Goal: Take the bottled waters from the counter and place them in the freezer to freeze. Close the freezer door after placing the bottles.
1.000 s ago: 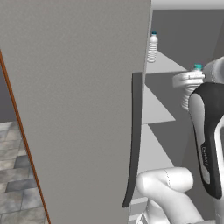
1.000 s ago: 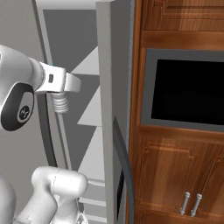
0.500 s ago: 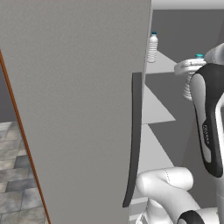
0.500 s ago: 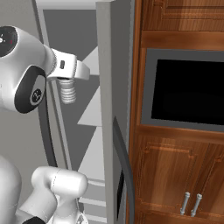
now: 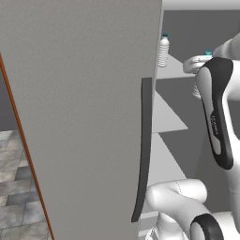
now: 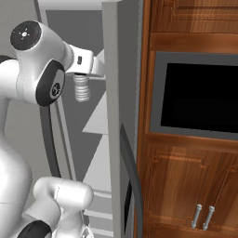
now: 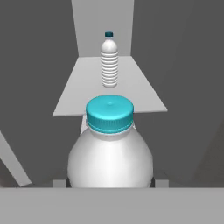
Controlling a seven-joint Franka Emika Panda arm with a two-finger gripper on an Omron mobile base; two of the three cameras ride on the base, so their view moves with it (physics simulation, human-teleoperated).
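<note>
My gripper [image 6: 82,76] is shut on a bottled water [image 6: 82,89], a white ribbed bottle with a teal cap [image 7: 109,113], held upright inside the open freezer. In the hand view this bottle [image 7: 110,151] sits between my fingertips, just short of a pale shelf [image 7: 72,98]. The other bottled water [image 7: 109,61] stands upright around the middle of that shelf, also seen at the top of the freezer [image 5: 163,50]. The freezer door [image 5: 84,117] is swung wide open at the left, its dark bar handle [image 5: 144,145] facing me. The counter is out of view.
Lower pale shelves [image 5: 166,117] step down below the held bottle. To the right stand the fridge's other grey door [image 6: 122,69] with a dark handle [image 6: 132,176], a black wall oven [image 6: 200,97] and brown wooden cabinets [image 6: 186,186]. Tiled floor [image 5: 18,187] lies left of the door.
The arm has lifted the held bottle and carried it further into the freezer, up to the top shelf's height. The shelf bottle and the door have not moved.
</note>
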